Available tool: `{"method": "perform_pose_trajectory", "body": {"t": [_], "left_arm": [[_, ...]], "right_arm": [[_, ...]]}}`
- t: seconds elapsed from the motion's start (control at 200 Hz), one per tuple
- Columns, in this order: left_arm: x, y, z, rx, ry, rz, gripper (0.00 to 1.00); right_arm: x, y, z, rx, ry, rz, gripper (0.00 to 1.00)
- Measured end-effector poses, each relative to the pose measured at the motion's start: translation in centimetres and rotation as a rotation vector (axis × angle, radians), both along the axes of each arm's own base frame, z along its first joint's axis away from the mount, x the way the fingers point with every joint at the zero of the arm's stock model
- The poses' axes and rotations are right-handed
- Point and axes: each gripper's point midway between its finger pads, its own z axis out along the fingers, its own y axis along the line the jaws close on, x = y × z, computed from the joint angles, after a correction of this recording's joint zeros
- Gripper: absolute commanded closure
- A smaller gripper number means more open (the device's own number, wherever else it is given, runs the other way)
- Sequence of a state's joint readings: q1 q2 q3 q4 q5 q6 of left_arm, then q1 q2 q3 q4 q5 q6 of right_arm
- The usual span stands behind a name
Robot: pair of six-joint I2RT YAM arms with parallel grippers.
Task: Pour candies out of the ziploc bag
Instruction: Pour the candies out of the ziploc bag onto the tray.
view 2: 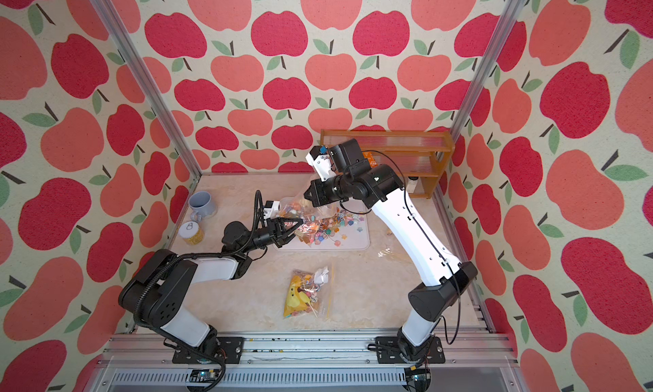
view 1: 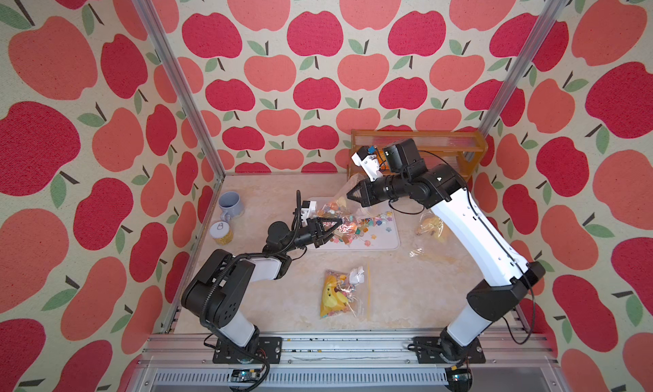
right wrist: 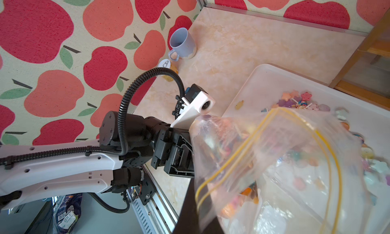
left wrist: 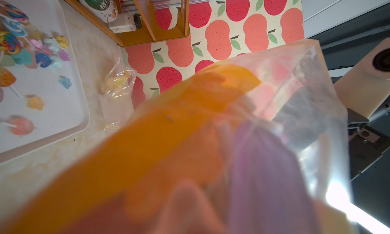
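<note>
The clear ziploc bag (view 1: 338, 205) with a yellow zip line hangs between my two grippers above the white tray (view 1: 388, 243). My right gripper (view 1: 349, 195) is shut on its upper edge; one dark finger (right wrist: 190, 211) lies against the plastic (right wrist: 274, 159). My left gripper (view 1: 334, 226) has closed on the bag's lower end, and the bag (left wrist: 295, 95) fills the left wrist view as a blur. Several candies (view 1: 364, 227) lie spread on the tray, lollipops and star shapes (left wrist: 40, 59). More still show inside the bag (right wrist: 249, 190).
A grey mug (view 1: 229, 203) and a small can (view 1: 222, 233) stand by the left wall. A wooden rack (view 1: 441, 150) fills the back right corner. Another bag with a yellow item (view 1: 337, 294) lies in front, and one crumpled bag sits to the tray's right.
</note>
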State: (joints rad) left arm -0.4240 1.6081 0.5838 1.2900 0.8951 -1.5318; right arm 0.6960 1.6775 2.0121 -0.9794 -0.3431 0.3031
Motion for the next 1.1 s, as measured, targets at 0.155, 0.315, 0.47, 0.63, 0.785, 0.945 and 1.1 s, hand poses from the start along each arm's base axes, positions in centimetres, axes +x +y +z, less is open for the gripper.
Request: {"method": "perform_pose_trajectory", "body": {"t": [0.155,0.315,0.47,0.63,0.785,0.945,1.1], "left_arm": [[1.8,0.7,-2.1,0.087,0.062,0.001,1.0],[4.4,0.9,-4.6,0.134,0.097,-0.032,1.0],[6.4,0.5,-8.4,0.163,0.163,-0.081,1.0],[7.1,-0.1,-12.0,0.192,0.238,-0.127,1.0],[7.0,-0.3,-13.1,0.231,0.266,-0.157,1.0],[7.6,-0.6,-13.3,0.278,0.267,-0.174,1.0],[7.4,-0.5,-14.2,0.317,0.317,-0.186,1.0]], "right_arm": [[2.0,-0.9,-3.5,-0.014,0.047,-0.035,1.0],[3.6,-0.9,-6.0,0.001,0.076,-0.04,1.0],[5.4,-0.2,-8.9,-0.003,0.109,-0.043,1.0],[7.3,-1.1,-12.8,-0.025,0.165,-0.076,1.0],[8.3,-2.3,-14.8,-0.028,0.196,-0.104,1.0],[9.3,-3.1,-15.6,-0.015,0.199,-0.123,1.0],[10.2,-3.5,-17.8,-0.024,0.224,-0.14,1.0]]}}
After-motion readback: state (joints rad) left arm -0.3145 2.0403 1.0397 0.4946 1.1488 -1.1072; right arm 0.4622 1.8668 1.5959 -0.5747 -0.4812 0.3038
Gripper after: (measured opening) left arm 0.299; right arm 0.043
